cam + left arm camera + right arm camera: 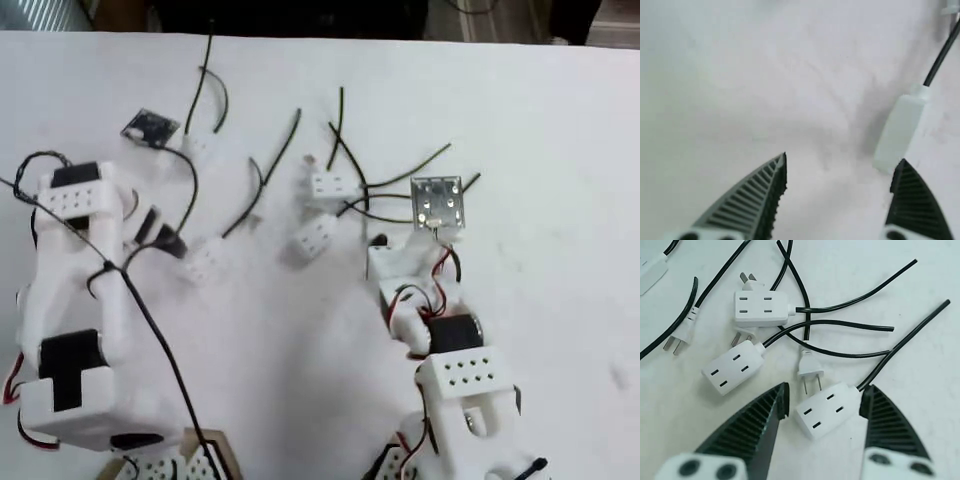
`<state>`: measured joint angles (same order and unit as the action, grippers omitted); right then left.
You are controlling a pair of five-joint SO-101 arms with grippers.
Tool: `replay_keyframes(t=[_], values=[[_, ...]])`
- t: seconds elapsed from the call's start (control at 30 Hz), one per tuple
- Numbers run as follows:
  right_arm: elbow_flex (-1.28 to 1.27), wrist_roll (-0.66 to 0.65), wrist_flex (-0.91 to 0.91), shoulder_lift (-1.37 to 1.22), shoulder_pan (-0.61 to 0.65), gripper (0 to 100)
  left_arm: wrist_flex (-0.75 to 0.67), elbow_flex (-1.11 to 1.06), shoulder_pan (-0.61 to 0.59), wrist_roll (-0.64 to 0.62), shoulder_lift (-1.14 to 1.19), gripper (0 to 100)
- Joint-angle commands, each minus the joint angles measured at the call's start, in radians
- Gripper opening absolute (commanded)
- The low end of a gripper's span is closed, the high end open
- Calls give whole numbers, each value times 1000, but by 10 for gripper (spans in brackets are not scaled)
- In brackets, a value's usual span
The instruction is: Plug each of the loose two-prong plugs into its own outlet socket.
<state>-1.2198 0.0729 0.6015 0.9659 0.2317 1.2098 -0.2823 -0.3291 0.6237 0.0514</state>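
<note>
Ref. item for all positions: first socket block [761,307], lying flat on the white worktop [560,120], slots up.

1. Second socket block [735,367]: just beside ref. block, slots up.
2. Tucked plug [742,335]: between ref. block and second block, prongs bare. Contact w/ either block cannot be confirmed.
3. Edge plug [747,281]: against ref. block's opposite edge, prongs free in the air.
4. Third socket block [827,409]: near ref. block, on the right arm's side, slots up. Right fingers [760,425] are spread wide, one on each side of this block, no grip. Whether a tip touches it cannot be told.
5. Short plug [809,367]: between ref. block and third block. Prongs aim at third block, tips about at its edge, not in the slots.
6. Corded plug [682,335]: near ref. block but apart from it, on the side away from third block. It lies flat on the worktop, prongs bare.
7. Fourth socket block [900,130]: apart from ref. block, over by the left arm, w/ black cord [940,55] at its far end. Left fingers [752,200] are spread, bare worktop between them. The block lies just beside one fingertip.
</note>
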Motion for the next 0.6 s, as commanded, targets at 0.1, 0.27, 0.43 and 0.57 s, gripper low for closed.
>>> replay_keyframes(t=[0.1,0.27,0.43,0.57], values=[[3,0,-18,-4,36,234,262,272,70,86,-53,325],[3,0,-19,-4,33,234,342,288,154,120,-44,324],[3,0,-19,-4,31,234,196,124,159,129,-42,324],[3,0,-19,-4,31,234,-74,-86,119,129,-42,324]])
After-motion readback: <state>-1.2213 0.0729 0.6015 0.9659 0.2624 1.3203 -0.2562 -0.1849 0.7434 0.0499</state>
